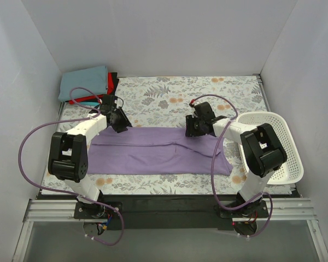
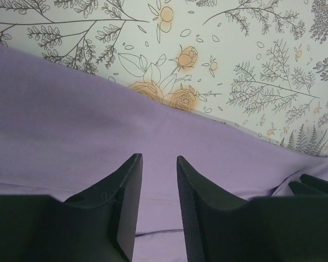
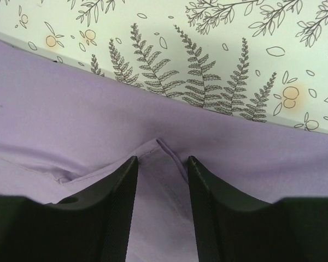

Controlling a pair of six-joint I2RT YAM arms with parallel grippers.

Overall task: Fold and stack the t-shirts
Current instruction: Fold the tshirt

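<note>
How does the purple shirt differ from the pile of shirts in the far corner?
The purple shirt lies alone, stretched out as a long band across the middle; the pile sits folded and compact in the far left corner. The purple shirt is one colour; the pile shows grey-blue on top, red and black beneath. Both are plain cloth.

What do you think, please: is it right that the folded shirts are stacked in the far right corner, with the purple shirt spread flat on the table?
No: the top external view shows the folded shirts stacked in the far left corner; the purple shirt is spread flat on the table.
</note>
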